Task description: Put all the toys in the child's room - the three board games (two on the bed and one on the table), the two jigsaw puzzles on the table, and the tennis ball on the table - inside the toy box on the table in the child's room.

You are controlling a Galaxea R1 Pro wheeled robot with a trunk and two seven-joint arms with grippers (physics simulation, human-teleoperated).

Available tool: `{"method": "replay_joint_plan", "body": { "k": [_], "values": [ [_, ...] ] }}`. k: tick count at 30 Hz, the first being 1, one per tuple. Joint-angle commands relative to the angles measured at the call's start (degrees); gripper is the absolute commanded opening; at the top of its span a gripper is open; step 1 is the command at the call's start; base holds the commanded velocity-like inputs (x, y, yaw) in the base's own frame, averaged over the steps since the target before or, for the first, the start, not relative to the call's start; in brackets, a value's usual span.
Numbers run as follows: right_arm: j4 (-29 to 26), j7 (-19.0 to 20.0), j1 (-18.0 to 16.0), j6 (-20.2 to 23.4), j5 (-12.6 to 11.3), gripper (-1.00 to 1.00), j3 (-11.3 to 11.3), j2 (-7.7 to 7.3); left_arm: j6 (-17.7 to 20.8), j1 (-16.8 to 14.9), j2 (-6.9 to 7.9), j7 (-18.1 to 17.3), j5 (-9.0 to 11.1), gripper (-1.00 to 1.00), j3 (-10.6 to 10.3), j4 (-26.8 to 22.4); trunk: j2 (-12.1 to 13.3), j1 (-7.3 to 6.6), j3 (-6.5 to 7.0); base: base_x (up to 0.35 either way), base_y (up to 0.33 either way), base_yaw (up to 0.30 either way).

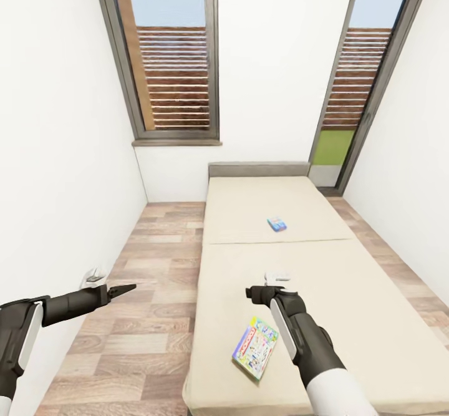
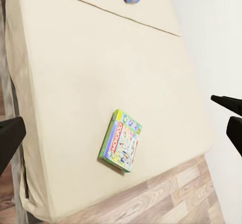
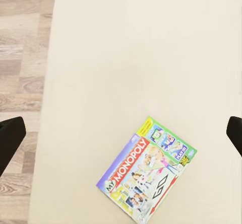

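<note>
We are at the bed point(image 1: 349, 316) with both board games on it: the larger one point(image 1: 255, 347) near, the small blue one point(image 1: 277, 224) farther (neither grasped). Both sets of fingers are released and empty.

2 black arms point(image 1: 68, 304) with white shell panels.
</note>
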Motion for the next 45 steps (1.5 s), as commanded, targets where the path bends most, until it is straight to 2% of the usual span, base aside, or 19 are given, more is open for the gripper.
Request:
{"method": "replay_joint_plan", "body": {
  "k": [1,20,24,28,32,45],
  "values": [
    [0.12,-0.49,-0.1,0.16,-0.41,1.0,0.09,-0.01,0.51,-0.05,0.02,-0.12,0.13,1.0,0.06,0.0,-0.13,0.04,-0.22,0.087,0.077,0.0],
    [1.69,-0.49,-0.35,-1.53,-0.48,1.0,0.02,0.07,0.42,-0.05,-0.02,-0.04,0.13,1.0,0.01,0.0,-0.13,0.04,-2.0,0.056,0.043,0.0],
    [3.95,-0.49,-1.31,-2.81,-0.48,1.0,0.02,0.05,0.42,-0.05,-0.02,-0.04,0.13,1.0,0.01,0.0,-0.13,0.04,-2.37,0.006,0.004,0.0],
    [12.07,-0.52,-4.55,-7.34,-0.43,1.0,0.02,0.01,0.42,-0.05,-0.04,0.07,0.13,1.0,-0.04,0.0,-0.13,0.04,-2.75,0.001,0.001,0.0],
    [15.45,-0.51,-6.06,-9.28,-0.41,1.0,0.02,0.0,0.42,-0.05,-0.02,0.12,0.13,1.0,-0.03,0.0,-0.13,0.04,-3.12,0.0,0.0,0.0],
    [16.63,-0.73,-6.61,-9.75,-0.47,1.0,0.01,0.07,0.35,0.1,-0.1,0.48,-0.07,1.0,-0.42,0.31,-0.13,0.04,-4.34,0.0,0.0,0.0]
  ]
}}
